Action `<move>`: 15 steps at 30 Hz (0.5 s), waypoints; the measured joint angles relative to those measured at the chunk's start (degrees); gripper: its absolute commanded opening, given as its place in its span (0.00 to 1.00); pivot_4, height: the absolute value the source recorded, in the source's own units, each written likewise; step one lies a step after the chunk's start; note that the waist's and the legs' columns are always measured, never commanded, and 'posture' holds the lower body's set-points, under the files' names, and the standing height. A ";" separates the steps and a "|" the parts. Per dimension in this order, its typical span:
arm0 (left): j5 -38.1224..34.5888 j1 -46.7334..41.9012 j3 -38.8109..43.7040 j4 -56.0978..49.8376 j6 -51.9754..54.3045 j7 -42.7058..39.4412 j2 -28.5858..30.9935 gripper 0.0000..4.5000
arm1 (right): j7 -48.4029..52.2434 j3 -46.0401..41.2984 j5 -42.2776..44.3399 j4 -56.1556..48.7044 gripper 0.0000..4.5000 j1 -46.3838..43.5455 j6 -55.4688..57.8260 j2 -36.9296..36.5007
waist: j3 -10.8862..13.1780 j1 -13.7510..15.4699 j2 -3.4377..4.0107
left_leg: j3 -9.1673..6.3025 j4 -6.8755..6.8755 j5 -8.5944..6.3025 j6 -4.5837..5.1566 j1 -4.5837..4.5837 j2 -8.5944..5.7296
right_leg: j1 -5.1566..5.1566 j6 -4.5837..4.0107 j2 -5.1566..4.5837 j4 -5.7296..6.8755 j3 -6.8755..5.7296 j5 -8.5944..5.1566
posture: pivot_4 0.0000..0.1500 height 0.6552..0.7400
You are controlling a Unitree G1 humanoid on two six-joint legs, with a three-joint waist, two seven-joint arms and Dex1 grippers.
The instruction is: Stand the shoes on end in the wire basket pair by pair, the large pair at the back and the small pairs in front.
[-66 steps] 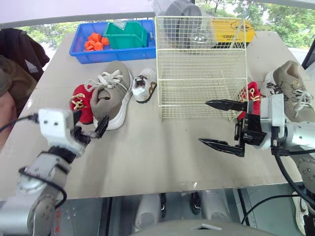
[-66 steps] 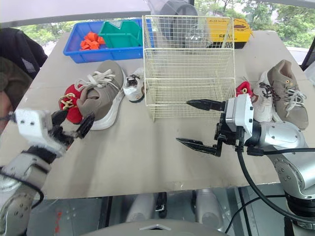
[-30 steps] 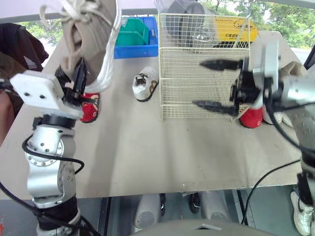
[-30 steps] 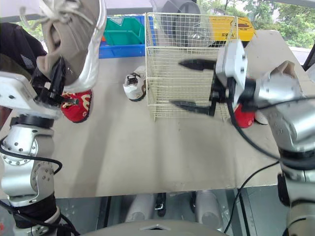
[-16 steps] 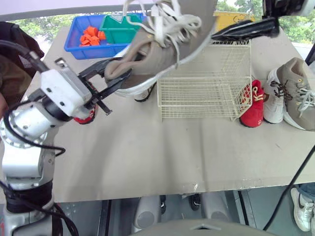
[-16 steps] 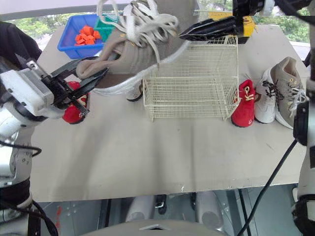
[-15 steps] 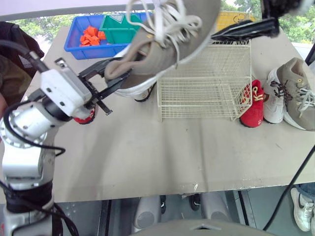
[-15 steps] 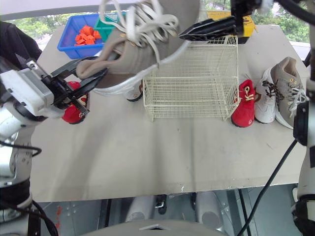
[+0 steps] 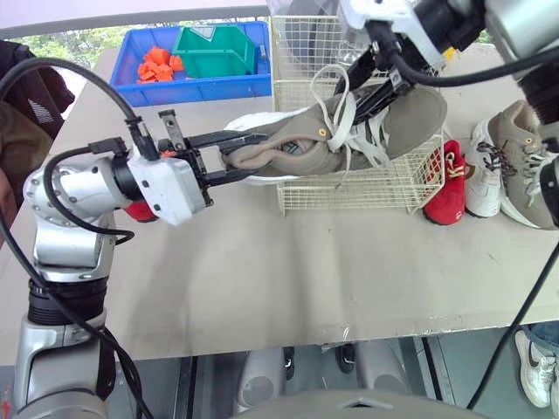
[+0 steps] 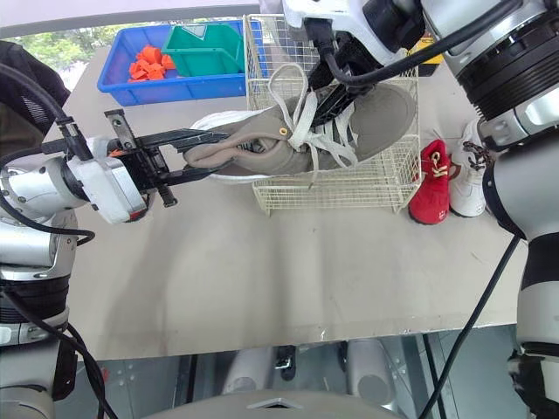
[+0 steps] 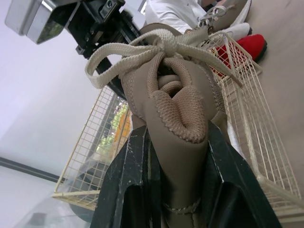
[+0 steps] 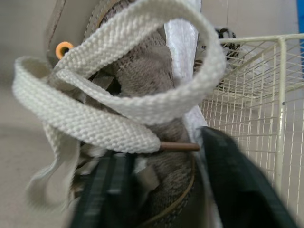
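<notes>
While the left end effector (image 9: 247, 155) clamps the heel of the large taupe sneaker with white laces (image 9: 397, 118), the right end effector (image 12: 171, 185) is closed around its laced middle. The toe hangs over the cream wire basket (image 9: 384, 188) on the table (image 9: 262, 271).

The left arm (image 9: 65, 262) stood bent at the robot's left side, its wrist turned so that the left gripper (image 9: 253, 154) pointed level across toward the right. Its two black fingers (image 11: 135, 190) were clamped on the heel of the grey-brown shoe (image 9: 397, 109), one on each side. The right arm (image 9: 515, 26) reached in high from the far right. The right gripper (image 9: 367, 92) angled downward, its fingers (image 12: 237, 185) straddling the shoe's laced middle and pressing on its sides.
</notes>
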 measured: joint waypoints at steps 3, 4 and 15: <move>0.66 -0.25 0.01 0.13 -1.84 0.30 0.00 0.13 | -0.03 0.16 0.86 -1.40 0.00 -0.02 -0.26 -1.20 | 0.00 -0.01 0.00 | 0.01 0.00 0.00 0.00 0.01 0.02 | 0.00 0.00 0.00 0.01 0.00 0.00 | 1.00 1.00; 0.57 -0.24 0.02 0.09 -1.91 0.52 0.01 0.13 | -0.03 -0.38 0.93 -2.07 0.00 0.25 -0.14 -1.50 | 0.00 -0.01 0.00 | 0.00 0.01 0.00 0.00 0.01 0.04 | 0.00 0.00 0.00 0.02 0.00 0.00 | 1.00 1.00; -28.60 4.14 17.68 -7.10 32.94 24.45 1.10 0.99 | -4.46 -23.10 8.17 -7.17 0.00 10.71 20.52 -3.59 | 0.00 -0.16 -0.01 | -0.37 0.08 0.01 0.00 0.09 0.24 | 0.01 0.03 -0.05 0.26 0.05 0.01 | 1.00 1.00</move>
